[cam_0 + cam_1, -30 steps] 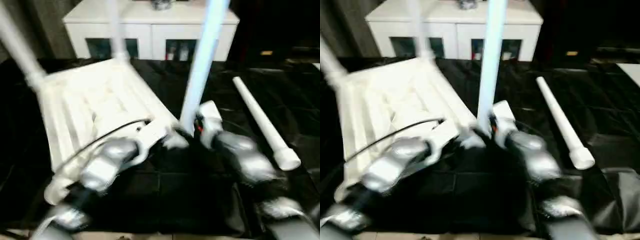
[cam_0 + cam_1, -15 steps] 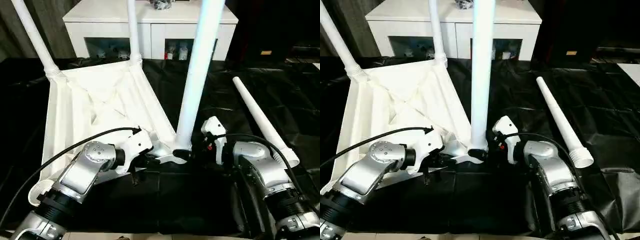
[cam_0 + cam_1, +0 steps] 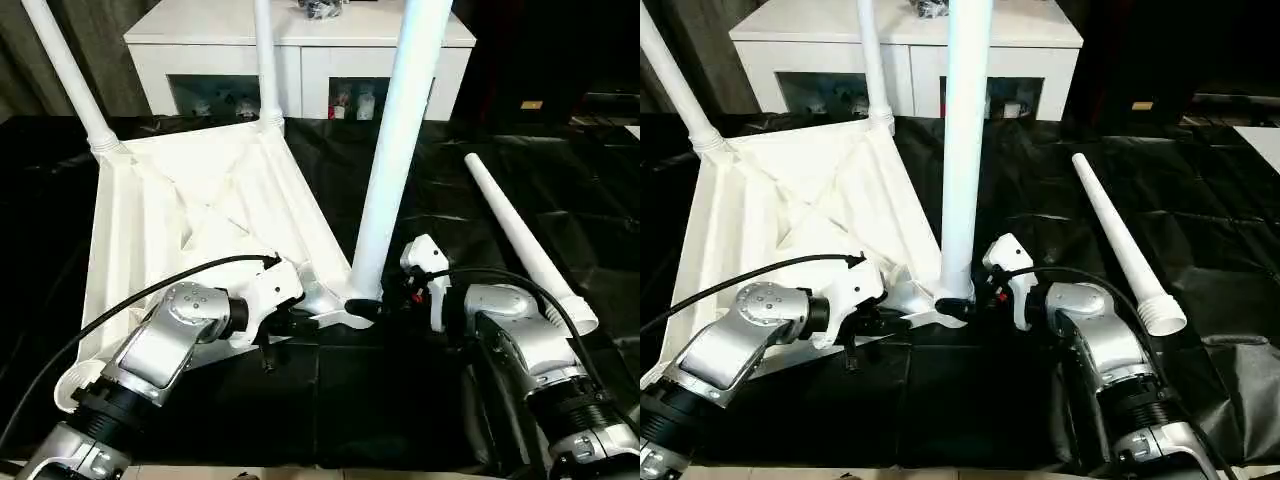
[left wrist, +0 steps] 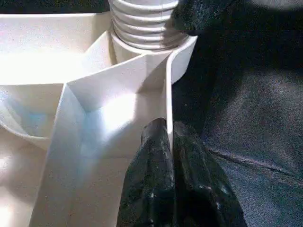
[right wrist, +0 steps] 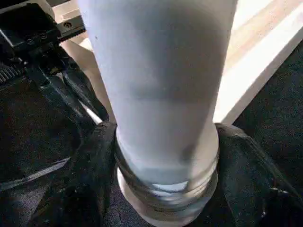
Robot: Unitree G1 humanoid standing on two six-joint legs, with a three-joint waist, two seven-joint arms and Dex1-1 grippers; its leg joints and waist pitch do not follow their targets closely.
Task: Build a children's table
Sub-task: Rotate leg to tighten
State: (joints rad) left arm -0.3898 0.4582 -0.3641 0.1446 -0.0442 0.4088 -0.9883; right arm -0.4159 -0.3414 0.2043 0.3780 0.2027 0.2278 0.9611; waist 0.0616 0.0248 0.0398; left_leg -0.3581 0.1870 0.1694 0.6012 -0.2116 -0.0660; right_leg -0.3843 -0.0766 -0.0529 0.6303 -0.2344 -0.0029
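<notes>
The white tabletop (image 3: 180, 200) lies underside up on the black sheet. Two legs stand in its far corners, one on the left (image 3: 65, 75) and one on the right (image 3: 265, 60). A third leg (image 3: 395, 150) stands in the near right corner socket, leaning slightly right. My right gripper (image 3: 385, 305) is shut on that leg's ribbed base, with its fingers (image 5: 90, 165) pressing it from both sides. Just left of the same socket, my left gripper (image 4: 168, 142) pinches the tabletop's thin rim wall. A fourth leg (image 3: 520, 240) lies loose on the sheet to the right.
A white cabinet (image 3: 300, 50) with glass doors stands behind the work area. The black sheet (image 3: 400, 400) covers the floor on all sides, wrinkled at the right. A black cable (image 3: 150, 290) loops from my left forearm over the tabletop.
My arms and the tabletop with its legs were blurred by their own motion a second ago and have settled. My right gripper's fingers have closed in on the leg's base. The left gripper has kept its pinch.
</notes>
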